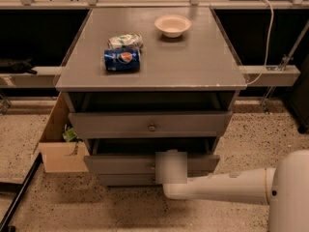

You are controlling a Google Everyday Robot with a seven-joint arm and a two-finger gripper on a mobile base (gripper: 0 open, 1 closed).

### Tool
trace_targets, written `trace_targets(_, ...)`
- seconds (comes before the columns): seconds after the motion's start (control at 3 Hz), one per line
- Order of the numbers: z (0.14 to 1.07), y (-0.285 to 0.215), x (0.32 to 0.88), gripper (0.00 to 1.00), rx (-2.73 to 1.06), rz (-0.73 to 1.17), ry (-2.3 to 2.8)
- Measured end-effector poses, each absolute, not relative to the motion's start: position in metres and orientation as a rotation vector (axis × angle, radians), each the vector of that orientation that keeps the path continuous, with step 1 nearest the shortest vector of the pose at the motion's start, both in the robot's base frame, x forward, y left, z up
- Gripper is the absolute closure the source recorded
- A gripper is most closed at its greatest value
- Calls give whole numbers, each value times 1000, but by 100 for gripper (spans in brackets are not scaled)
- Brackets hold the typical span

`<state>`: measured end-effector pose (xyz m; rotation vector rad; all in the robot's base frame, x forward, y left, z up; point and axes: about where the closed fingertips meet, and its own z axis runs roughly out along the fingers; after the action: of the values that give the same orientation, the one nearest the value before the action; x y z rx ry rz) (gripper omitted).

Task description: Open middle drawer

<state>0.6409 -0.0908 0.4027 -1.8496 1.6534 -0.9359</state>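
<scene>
Okay, left to right. Cardboard box [58, 154] sits on the floor at 9 o'clock of the cabinet [145, 76], with something green [70, 134] showing at its top (can't make out what).

On the cabinet top:
- A blue soda can [121, 60] lies on its side.
- A crumpled packet [125, 40] touches the can at its 12 o'clock.
- A white bowl [173, 25] sits at about 2 o'clock from the can and looks empty.

None of that is in your way.

Top drawer [111, 124] stands out from the carcass, contents hidden from this angle. The middle drawer [120, 164] is directly below it at 6 o'clock. Its front is partly out with a dark gap above, and its contents are hidden too.

Your gripper [171, 167] is right of the centre of that front, with the knob showing to its left. It's not clamped on the knob. Arm [227, 187] reaches in low from 4 o'clock, so I'd judge the pull line runs back toward the base.
</scene>
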Motion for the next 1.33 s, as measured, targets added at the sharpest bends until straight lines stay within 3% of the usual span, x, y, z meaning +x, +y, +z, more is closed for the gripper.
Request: trace_targets(1.33, 394, -100, 628, 100, -1865, -930, 1685)
